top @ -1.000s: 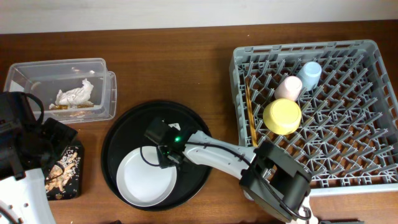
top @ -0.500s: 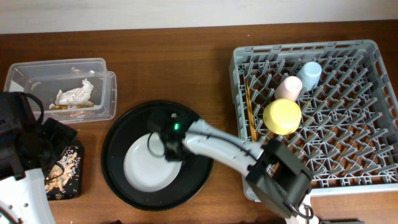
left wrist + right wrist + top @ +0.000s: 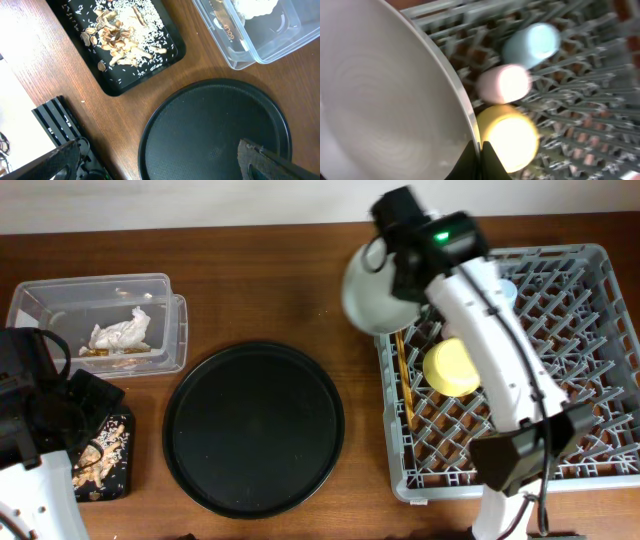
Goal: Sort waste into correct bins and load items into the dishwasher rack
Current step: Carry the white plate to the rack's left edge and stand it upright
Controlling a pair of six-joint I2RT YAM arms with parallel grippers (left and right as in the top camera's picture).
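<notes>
My right gripper (image 3: 400, 265) is shut on the rim of the pale round plate (image 3: 372, 292) and holds it tilted in the air at the rack's far-left corner; the plate fills the left of the right wrist view (image 3: 385, 100), pinched between the fingers (image 3: 480, 155). The grey dishwasher rack (image 3: 590, 420) holds the yellow bowl (image 3: 453, 367), the cream-pink cup (image 3: 463, 321), the light blue cup (image 3: 505, 292) and the chopsticks (image 3: 403, 370). The clear box (image 3: 150, 285) holds the white napkin (image 3: 120, 332). The flat black tray (image 3: 160, 60) holds food scraps (image 3: 120, 37). My left gripper (image 3: 160, 165) is open above the table.
The large round black tray (image 3: 253, 428) lies bare between the bins and the rack, also in the left wrist view (image 3: 215, 125). The left arm's base (image 3: 30, 420) stands at the table's front edge beside the flat tray.
My right gripper has lifted the plate off the round black tray and carried it up and right to the rack's left corner. The left arm has not moved.
</notes>
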